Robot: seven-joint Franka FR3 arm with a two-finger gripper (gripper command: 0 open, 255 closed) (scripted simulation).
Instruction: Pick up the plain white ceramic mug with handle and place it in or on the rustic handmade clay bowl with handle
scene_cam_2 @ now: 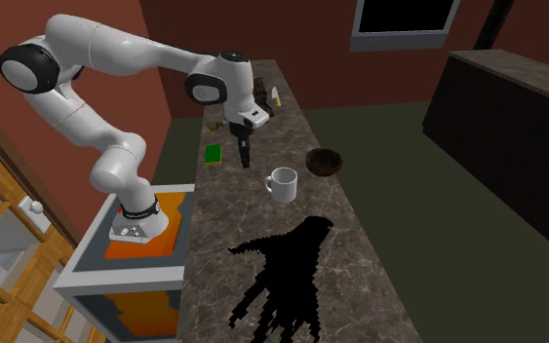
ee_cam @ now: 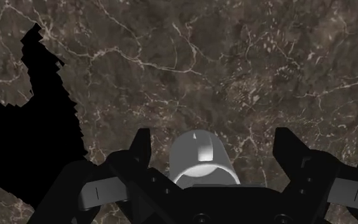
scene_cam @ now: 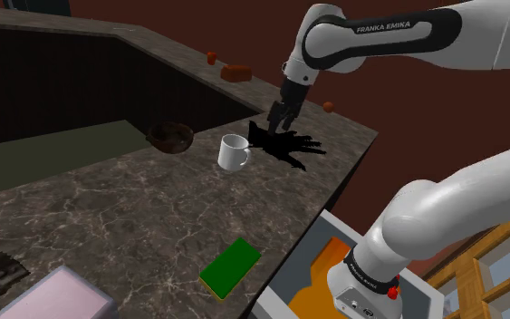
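Both fingers (ee_cam: 142, 149) of the gripper (ee_cam: 214, 147) are held wide near the white mug (ee_cam: 201, 159), nothing gripped yet. If lowered off-centre, it could easily get knocked over.

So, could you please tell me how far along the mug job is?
Nothing looks done: the mug stands on the counter, apart from the bowl. In hand: the open gripper hangs by the mug, not touching it. Left: grasp, lift, place in the bowl.

mug (ee_cam: 199, 156): near end hidden | pink box (scene_cam: 62, 294): cropped at edge
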